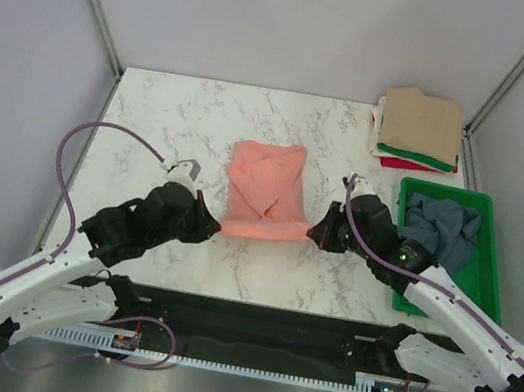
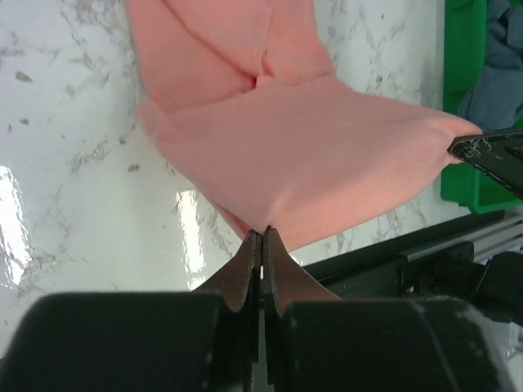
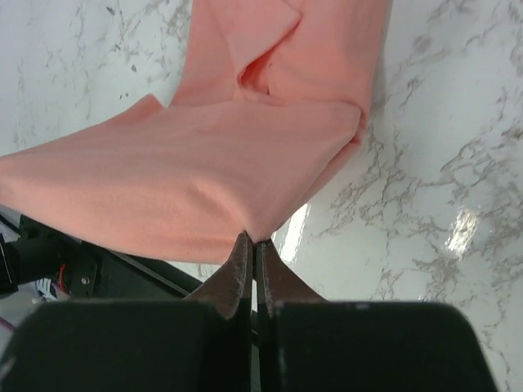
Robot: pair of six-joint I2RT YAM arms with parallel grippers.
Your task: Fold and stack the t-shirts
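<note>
Salmon-pink t-shirt (image 1: 264,194): held by its near edge, frame centre.
Left hand (image 2: 261,237): pinched onto the left corner.
Right hand (image 3: 250,241): pinched onto the right corner.

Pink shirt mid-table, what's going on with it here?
Both arms are handling the pink shirt, already partly folded. The left gripper and right gripper each have their jaws shut on a near corner, holding that near edge up off the table while the far part lies flat. A stack of folded shirts sits at the far right corner, and a blue-grey shirt waits in the green tray.
</note>
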